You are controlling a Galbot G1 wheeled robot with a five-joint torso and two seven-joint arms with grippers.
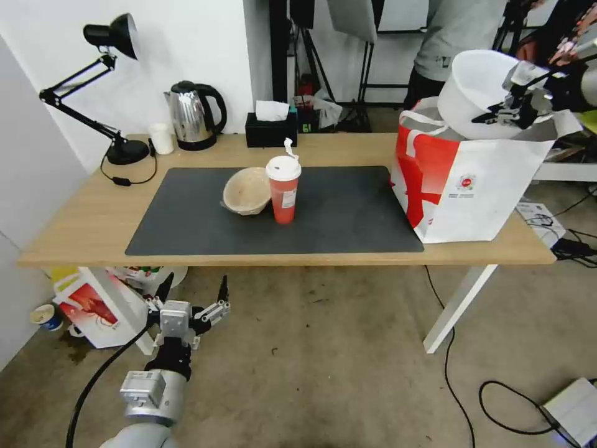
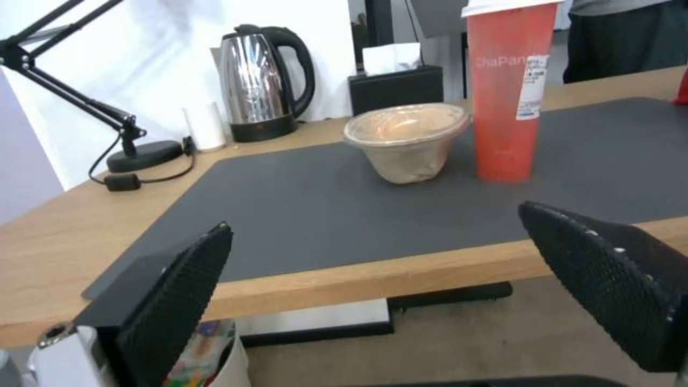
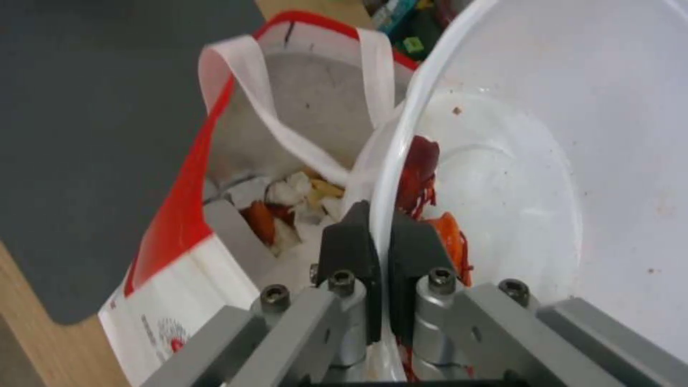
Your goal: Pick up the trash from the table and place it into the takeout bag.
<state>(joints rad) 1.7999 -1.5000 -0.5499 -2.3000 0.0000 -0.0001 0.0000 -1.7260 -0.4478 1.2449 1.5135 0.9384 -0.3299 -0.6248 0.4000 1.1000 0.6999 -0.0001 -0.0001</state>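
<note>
The white bowl (image 1: 479, 93) is held tilted over the open mouth of the bag (image 1: 472, 186), at about two o'clock in the head view, its rim pinched between the pressed-together fingers of the right gripper (image 1: 511, 109). The right wrist view adds what the head view hides: red scraps stuck to the bowl's (image 3: 516, 177) smooth plastic inside beside the gripper (image 3: 380, 242), one black pad on each side of the rim, and, lower, the bag's (image 3: 179, 215) grey lining, white webbing handles and a heap of scraps at its bottom. A small round red logo is printed on the bag's white face; its writing is too small to read.

On the dark mat (image 1: 280, 211) at the table's (image 1: 81, 230) centre, the red cup (image 1: 283, 190) stands upright just beside the beige bowl (image 1: 247, 190), which sits upright on its base. In the left wrist view the cup (image 2: 509, 97) is seen to bear pale lettering "ChaPan", cut off by a white sticker, and the bowl (image 2: 405, 140) is seen to be covered in shiny clear film.

The left gripper (image 1: 193, 291) hangs below the table's near edge at about seven o'clock, its textured black fingers (image 2: 179, 301) spread wide.
</note>
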